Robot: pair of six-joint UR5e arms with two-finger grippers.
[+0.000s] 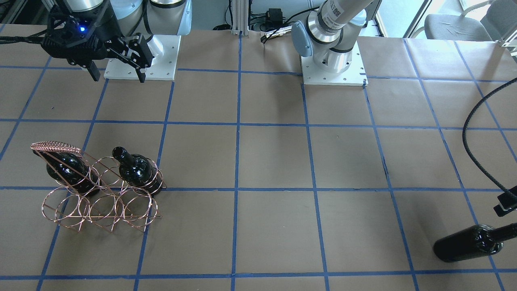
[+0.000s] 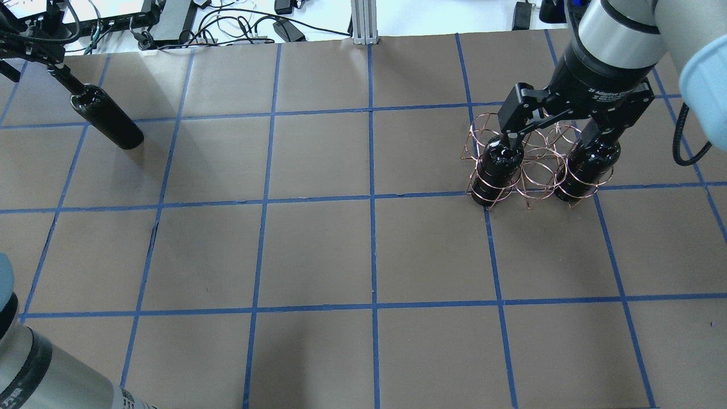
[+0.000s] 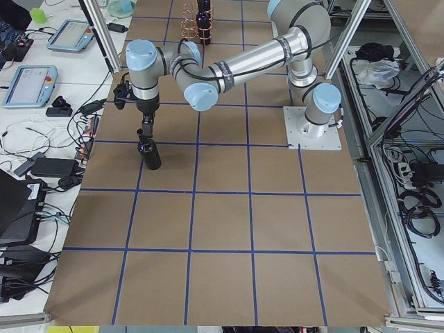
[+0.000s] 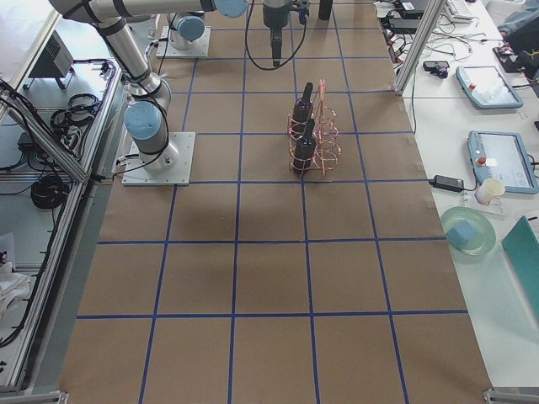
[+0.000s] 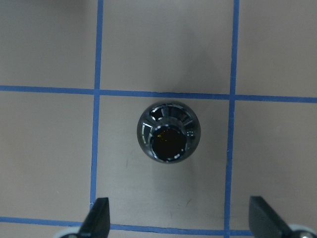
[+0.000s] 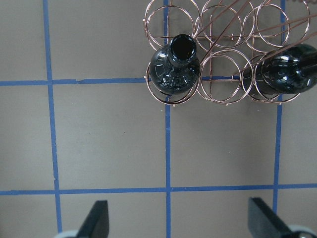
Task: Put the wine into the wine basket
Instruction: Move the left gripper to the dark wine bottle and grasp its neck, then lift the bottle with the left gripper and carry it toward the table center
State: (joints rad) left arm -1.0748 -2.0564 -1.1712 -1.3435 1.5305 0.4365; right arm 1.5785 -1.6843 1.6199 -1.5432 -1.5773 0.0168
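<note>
The wine basket (image 2: 534, 170), a copper wire rack, stands on the table's right side and holds two upright black wine bottles (image 2: 500, 165) (image 2: 588, 167) in its end rings. It also shows in the front view (image 1: 101, 206) and the right wrist view (image 6: 223, 49). My right gripper (image 2: 554, 136) hangs open and empty above the basket. A third wine bottle (image 2: 108, 116) stands upright alone at the far left. My left gripper (image 5: 183, 213) is open above it, and the bottle's mouth (image 5: 168, 139) shows below, off the line between the fingers.
Brown paper with a blue tape grid covers the table (image 2: 318, 250). Cables and devices lie along the far edge (image 2: 227, 23). The two arm bases (image 1: 141, 56) (image 1: 333, 60) are bolted at the robot's side.
</note>
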